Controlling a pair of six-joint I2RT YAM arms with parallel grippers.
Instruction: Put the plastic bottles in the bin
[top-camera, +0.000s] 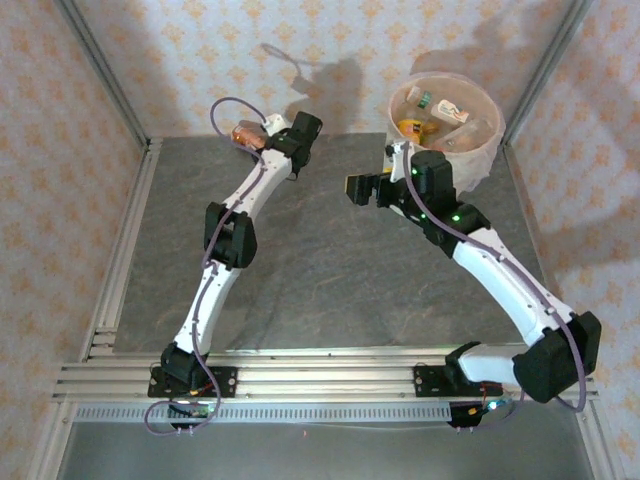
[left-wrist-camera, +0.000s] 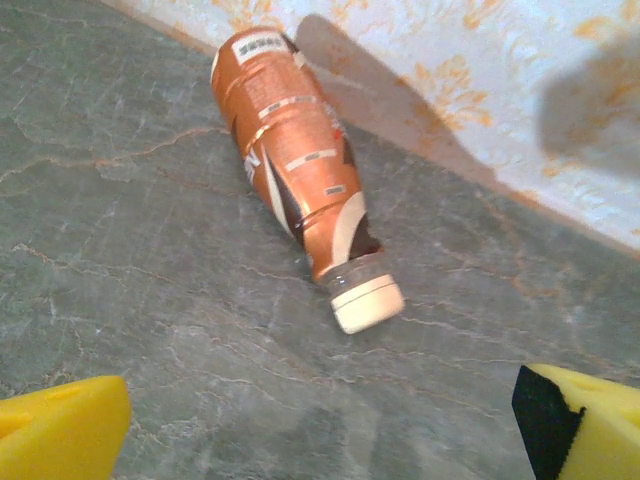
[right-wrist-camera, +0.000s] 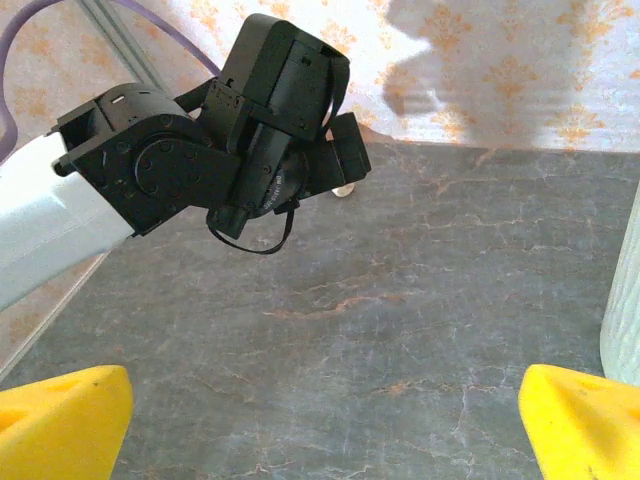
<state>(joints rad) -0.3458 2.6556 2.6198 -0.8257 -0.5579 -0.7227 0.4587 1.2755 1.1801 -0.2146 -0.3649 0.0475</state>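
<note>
One plastic bottle (top-camera: 244, 133) with an orange-brown label lies on its side at the back left, close to the wall. In the left wrist view this bottle (left-wrist-camera: 293, 165) points its cream cap (left-wrist-camera: 367, 303) toward my left gripper (left-wrist-camera: 320, 440), which is open and stops just short of it, touching nothing. The bin (top-camera: 478, 160), a round white bucket, stands at the back right with several bottles (top-camera: 440, 112) inside. My right gripper (top-camera: 361, 188) is open and empty over the bare table, left of the bin. The bin's wall (right-wrist-camera: 626, 310) shows at the right wrist view's edge.
The patterned wall (top-camera: 330, 40) runs right behind the bottle and the bin. Metal rails (top-camera: 125, 240) border the grey stone-look tabletop (top-camera: 340, 280) on the left and at the front. My left arm's wrist (right-wrist-camera: 200, 165) hangs ahead of my right gripper (right-wrist-camera: 320, 430).
</note>
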